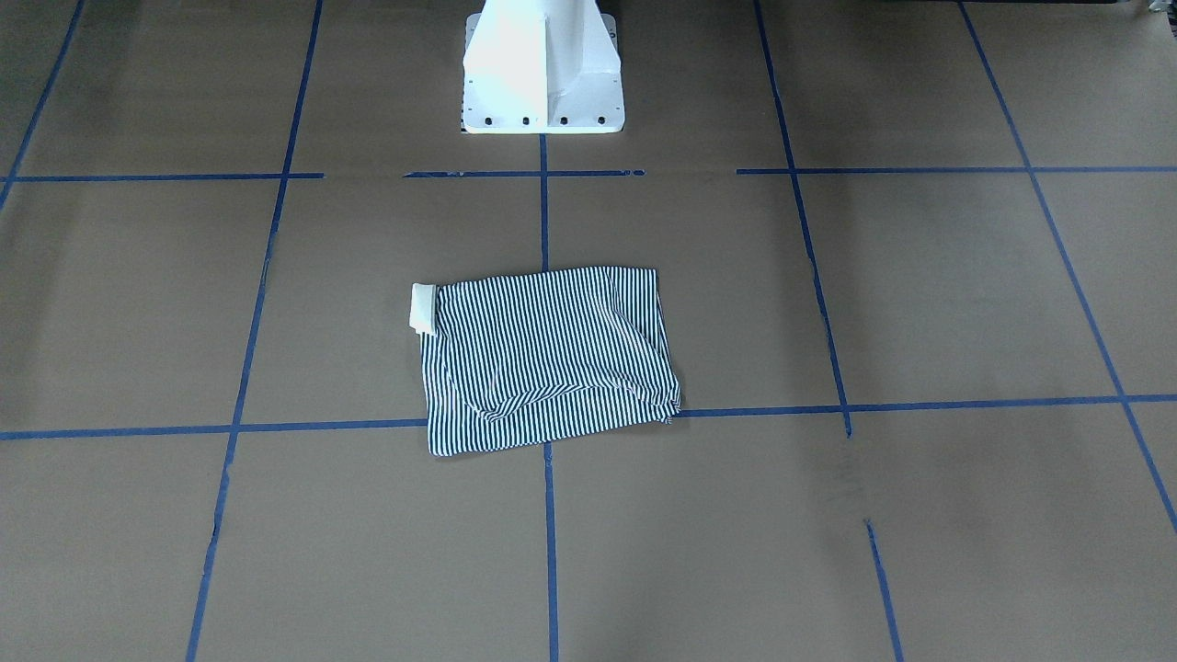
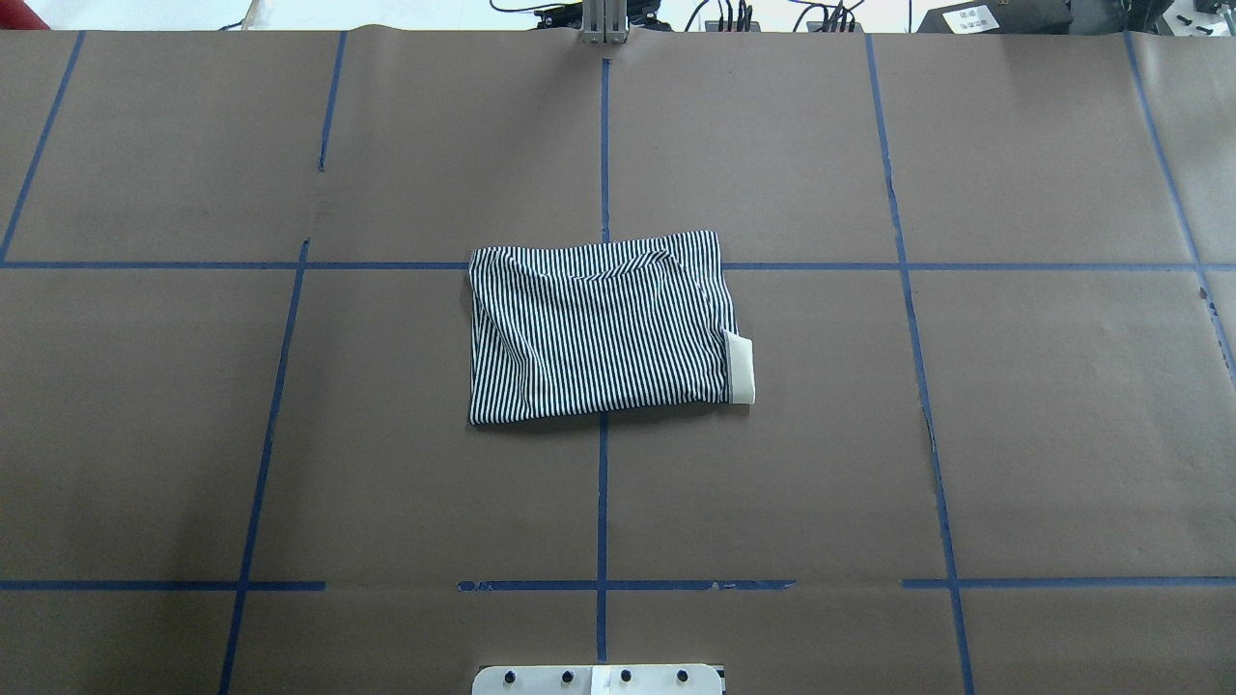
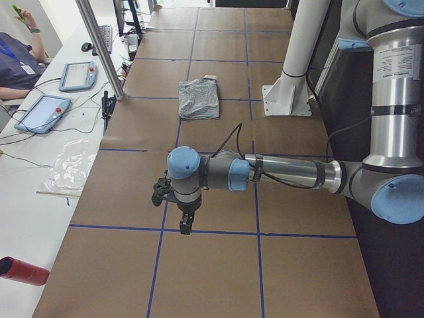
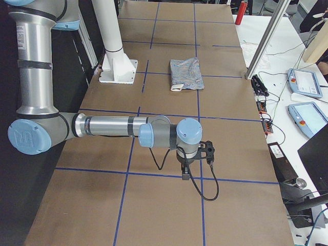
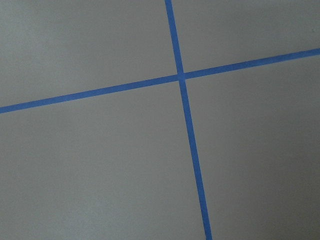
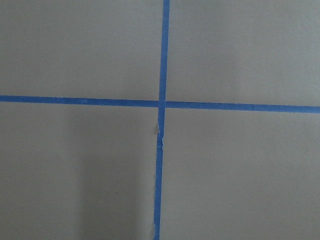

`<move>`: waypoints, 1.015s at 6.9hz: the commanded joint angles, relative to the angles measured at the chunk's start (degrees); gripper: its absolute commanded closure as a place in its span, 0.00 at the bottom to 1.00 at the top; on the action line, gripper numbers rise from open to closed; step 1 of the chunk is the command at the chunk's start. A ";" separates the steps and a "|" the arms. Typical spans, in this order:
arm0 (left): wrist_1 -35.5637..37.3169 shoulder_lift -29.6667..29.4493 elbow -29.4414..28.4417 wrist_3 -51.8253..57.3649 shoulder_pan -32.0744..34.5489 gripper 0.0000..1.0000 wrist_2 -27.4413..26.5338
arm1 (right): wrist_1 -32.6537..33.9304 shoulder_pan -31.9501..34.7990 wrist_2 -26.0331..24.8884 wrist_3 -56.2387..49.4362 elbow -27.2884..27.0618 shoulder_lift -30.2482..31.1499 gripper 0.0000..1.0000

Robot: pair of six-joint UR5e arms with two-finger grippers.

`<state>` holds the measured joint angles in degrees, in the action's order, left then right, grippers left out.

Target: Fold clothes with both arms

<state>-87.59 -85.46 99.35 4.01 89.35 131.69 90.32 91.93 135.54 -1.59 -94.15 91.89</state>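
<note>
Left arm's black gripper [image 3: 186, 228] hangs high over the brown paper-covered table [image 3: 218, 278], above a blue tape cross [image 5: 181, 76]. Can't tell how the jaws stand. Right arm's black gripper [image 4: 183, 174] hangs high at the opposite end, jaws can't tell either. Navy-and-white striped polo shirt [image 2: 599, 328] lies folded in a rectangle mid-table, well apart from both, with its cream collar [image 2: 740, 367] poking out on the robot's right. White pedestal base [image 1: 542, 64] is beyond it.

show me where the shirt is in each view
Front-facing: shirt centre, below pedestal.
Overhead: shirt centre, above pedestal.
Exterior left: shirt upper middle, left of pedestal.
Exterior right: shirt upper middle, right of pedestal.
Left wrist: not in it.
Right wrist: not in it.
Shared landmark: the white pedestal.
</note>
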 commanded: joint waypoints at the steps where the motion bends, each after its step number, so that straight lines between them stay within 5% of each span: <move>1: -0.12 0.21 0.49 -3.22 0.12 0.00 1.45 | 0.03 0.09 0.25 0.00 -0.07 0.05 0.00; 7: -0.30 0.12 0.58 -3.13 0.12 0.00 4.89 | 0.03 0.09 0.43 0.00 -0.25 -0.13 0.00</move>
<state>-87.88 -85.34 99.98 0.87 89.47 136.47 90.35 91.99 135.86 -1.58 -94.37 91.82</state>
